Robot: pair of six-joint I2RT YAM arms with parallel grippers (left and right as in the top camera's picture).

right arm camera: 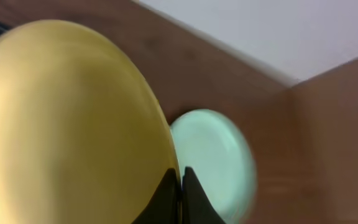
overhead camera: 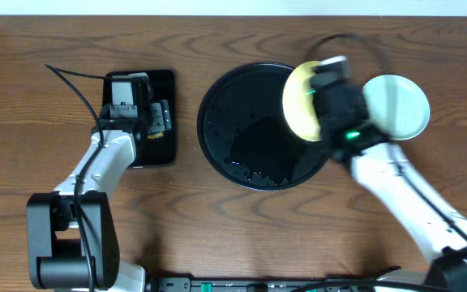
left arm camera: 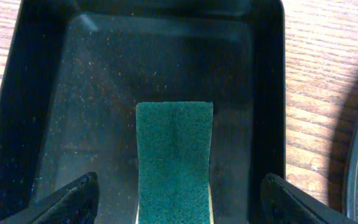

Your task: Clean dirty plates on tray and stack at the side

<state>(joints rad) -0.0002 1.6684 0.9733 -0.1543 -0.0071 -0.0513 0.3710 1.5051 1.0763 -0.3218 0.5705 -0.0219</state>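
My right gripper (overhead camera: pixel 324 97) is shut on the rim of the pale yellow plate (overhead camera: pixel 298 101) and holds it tilted on edge above the right rim of the large round black tray (overhead camera: pixel 233 122). In the right wrist view the yellow plate (right arm camera: pixel 67 118) fills the left and my fingers (right arm camera: pixel 180 186) pinch its edge. A light teal plate (overhead camera: pixel 397 105) lies on the table to the right of the tray; it also shows in the right wrist view (right arm camera: pixel 213 155). My left gripper (left arm camera: pixel 179 199) is open over a green sponge (left arm camera: pixel 174 162).
The sponge lies in a small rectangular black tray (overhead camera: pixel 164 81) left of the round tray, also in the left wrist view (left arm camera: pixel 42 93). Wet specks sit on the round tray's front. A black cable (overhead camera: pixel 75 81) runs by the left arm.
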